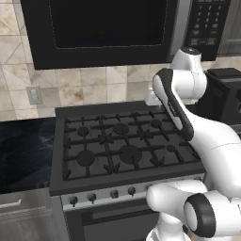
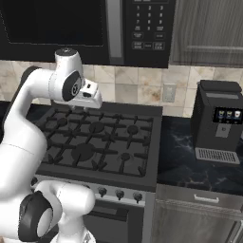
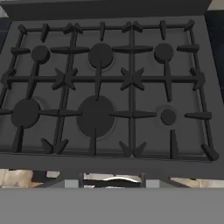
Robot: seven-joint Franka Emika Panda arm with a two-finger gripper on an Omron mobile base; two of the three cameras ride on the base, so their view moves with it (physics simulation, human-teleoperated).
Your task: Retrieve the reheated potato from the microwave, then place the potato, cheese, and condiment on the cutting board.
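Observation:
The microwave [image 1: 103,28] [image 2: 57,23] hangs over the range with its dark glass door closed and its keypad [image 2: 147,28] at the right. Whatever is inside is hidden, so the potato is out of sight. The cheese, the condiment and the cutting board are out of view. My gripper [image 2: 81,107] hangs from the folded white arm above the front edge of the stove, pointing down at the burners. Its fingers are too small and hidden to tell how they stand. Nothing shows between them.
A black gas stove [image 1: 122,146] [image 3: 100,87] with grates lies below the hand. Dark marble counter [image 1: 23,150] [image 2: 190,166] runs on both sides. A black coffee machine [image 2: 218,123] stands on the right counter. A wall outlet [image 2: 167,93] sits on the tiled backsplash.

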